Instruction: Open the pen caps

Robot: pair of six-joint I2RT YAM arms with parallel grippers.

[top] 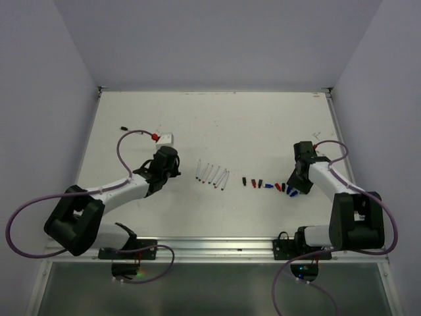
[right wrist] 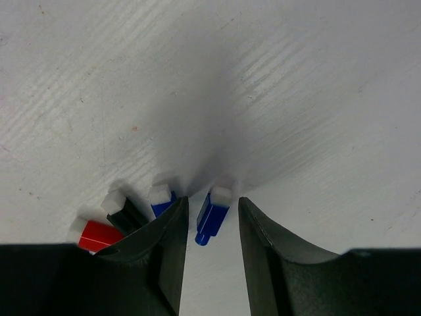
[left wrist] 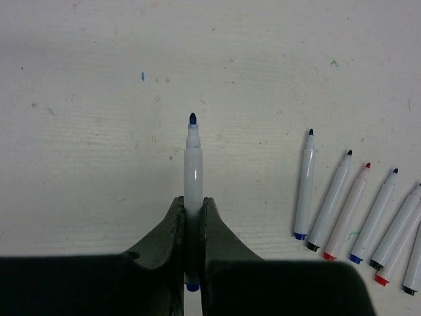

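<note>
My left gripper [left wrist: 192, 201] is shut on the white barrel of an uncapped blue pen [left wrist: 193, 158], whose tip points away from me. Several more uncapped pens [left wrist: 342, 210] lie in a row to its right; the top view shows this row [top: 214, 174] at the table's middle. My right gripper [right wrist: 212, 199] is open, low over the table. A blue pen cap [right wrist: 212, 214] lies loose between its fingers, touching neither. Further caps lie to the left: blue [right wrist: 160, 197], black [right wrist: 122, 209] and red [right wrist: 95, 234]. The top view shows the line of caps [top: 263, 184] beside the right gripper [top: 293, 191].
A small white box [top: 166, 138] with a red connector [top: 154, 136] sits on the left arm's wrist, with a small black piece [top: 123, 126] beyond it. Purple cables [top: 125, 141] loop off both arms. A metal rail [top: 210, 247] runs along the near table edge.
</note>
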